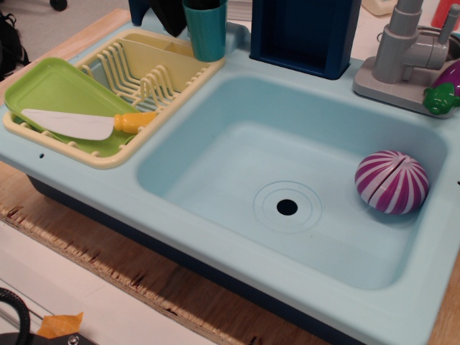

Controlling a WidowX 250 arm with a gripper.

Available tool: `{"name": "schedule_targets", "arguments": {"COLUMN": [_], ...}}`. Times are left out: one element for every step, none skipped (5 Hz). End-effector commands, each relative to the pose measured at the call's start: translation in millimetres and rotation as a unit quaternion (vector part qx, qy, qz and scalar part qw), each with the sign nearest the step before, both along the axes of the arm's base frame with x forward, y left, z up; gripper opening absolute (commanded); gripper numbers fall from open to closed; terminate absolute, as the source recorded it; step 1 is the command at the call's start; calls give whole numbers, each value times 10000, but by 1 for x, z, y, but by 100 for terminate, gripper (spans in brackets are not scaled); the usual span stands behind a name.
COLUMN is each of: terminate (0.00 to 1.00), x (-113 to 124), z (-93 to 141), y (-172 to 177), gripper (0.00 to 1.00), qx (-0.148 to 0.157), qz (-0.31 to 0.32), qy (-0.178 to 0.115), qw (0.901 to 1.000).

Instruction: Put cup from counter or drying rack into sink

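Nearest the front edge of the bench lies the rim of the counter (86, 188), light blue and moulded around the sink (237, 154). In the sink a striped purple ball (392, 182) rests against the right wall, well apart from the round drain hole (287, 207). Toward the left edge, the drying rack (162, 72) holds a lime green tray (50, 90) with a toy knife (90, 124) lying across it (white blade, orange handle). At the rack's far right corner the cup (206, 30) stands upright. Just beside the cup, at the far edge, a dark piece of the gripper (167, 14) shows on its left; whether the jaws are apart or together cannot be told. A dark blue box (303, 32) and grey tap (406, 50) line the far edge.
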State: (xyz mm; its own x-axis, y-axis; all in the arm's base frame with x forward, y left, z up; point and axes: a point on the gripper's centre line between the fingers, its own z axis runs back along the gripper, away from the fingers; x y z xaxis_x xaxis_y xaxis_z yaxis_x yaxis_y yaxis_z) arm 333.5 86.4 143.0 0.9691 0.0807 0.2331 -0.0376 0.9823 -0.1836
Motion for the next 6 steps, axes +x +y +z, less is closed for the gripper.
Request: {"name": "schedule_targets", "arguments": {"terminate": [0, 0, 0, 0, 0, 0], "x": [-15, -20, -30, -32, -38, -38], "z": [27, 35, 25, 9, -5, -5], "y": [-11, -32, -63, -82, -96, -96], "gripper": [0, 0, 0, 100, 100, 100], "qx": [73, 12, -376, -815, -1560, -1560], "qz": [76, -65, -272, -376, -167, -167], "qy": [-212, -194, -89, 155, -23, -23], "qw": [9997, 9998, 9989, 9958, 9876, 9876]}}
